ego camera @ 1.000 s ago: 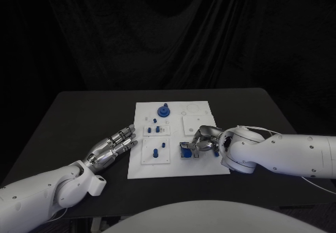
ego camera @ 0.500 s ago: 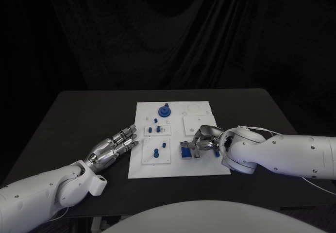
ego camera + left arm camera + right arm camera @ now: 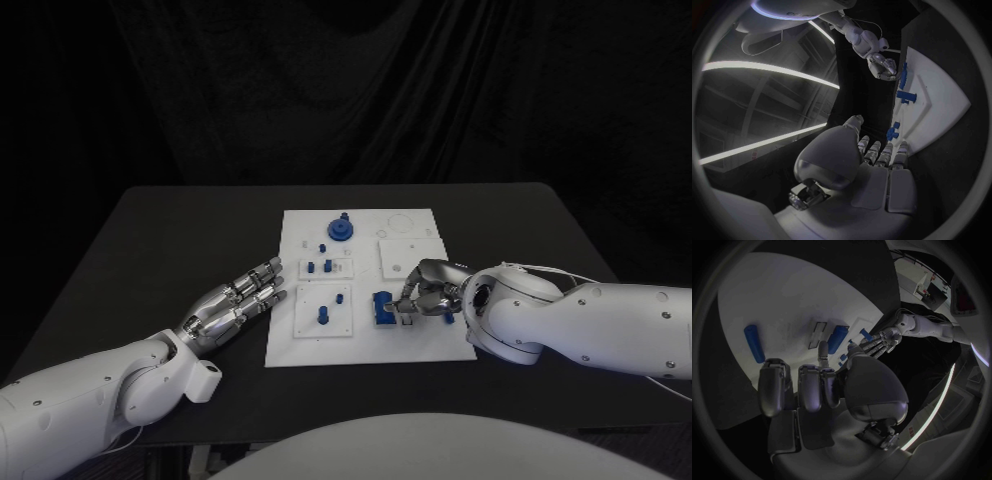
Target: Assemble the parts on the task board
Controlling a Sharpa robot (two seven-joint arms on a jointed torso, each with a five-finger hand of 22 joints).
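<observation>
The white task board lies mid-table. On it are a blue gear, small blue pegs and a blue block. My right hand hovers just right of the block with its fingers apart and nothing in them. In the right wrist view the thumb tip is close to the block, and a blue bar lies on the board beyond the fingers. My left hand hovers open above the table at the board's left edge, fingers pointing at the board.
Two more blue pieces sit in the board's near-left plate. The black table stretches wide on both sides of the board. A black curtain hangs behind the table.
My right hand has barely moved and is still at the right side of the blue block. The left hand has not moved.
</observation>
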